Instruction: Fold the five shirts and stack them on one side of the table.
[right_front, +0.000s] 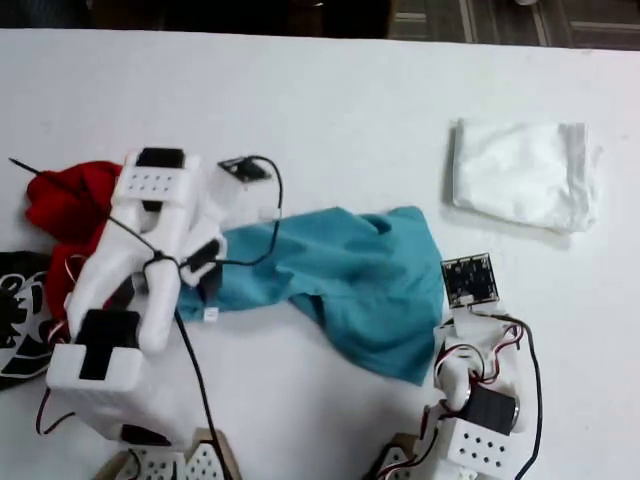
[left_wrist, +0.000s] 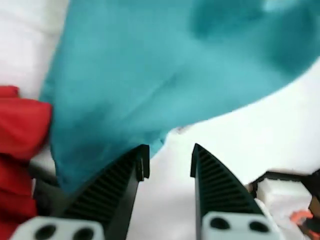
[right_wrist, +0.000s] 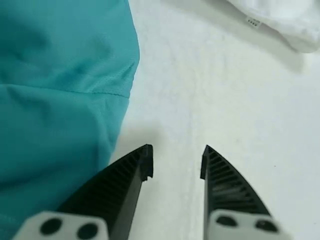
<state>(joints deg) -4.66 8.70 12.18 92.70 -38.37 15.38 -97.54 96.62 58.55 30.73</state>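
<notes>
A teal shirt (right_front: 350, 270) lies crumpled and spread across the middle of the table. My left gripper (right_front: 208, 268) hovers over its left end, open, with nothing between its fingers. In the left wrist view the left gripper (left_wrist: 168, 161) sits just off the hem of the teal shirt (left_wrist: 150, 75), with a red shirt (left_wrist: 20, 135) beside it. My right gripper (right_wrist: 176, 162) is open over bare table, right beside the edge of the teal shirt (right_wrist: 55, 100). One white shirt (right_front: 520, 175) lies folded at the far right.
A red shirt (right_front: 65, 200) is bunched at the left, partly under the left arm. A black patterned shirt (right_front: 20, 310) lies at the left edge. The right arm (right_front: 475, 400) stands at the front right. The white table (right_front: 330, 110) is bare at the back.
</notes>
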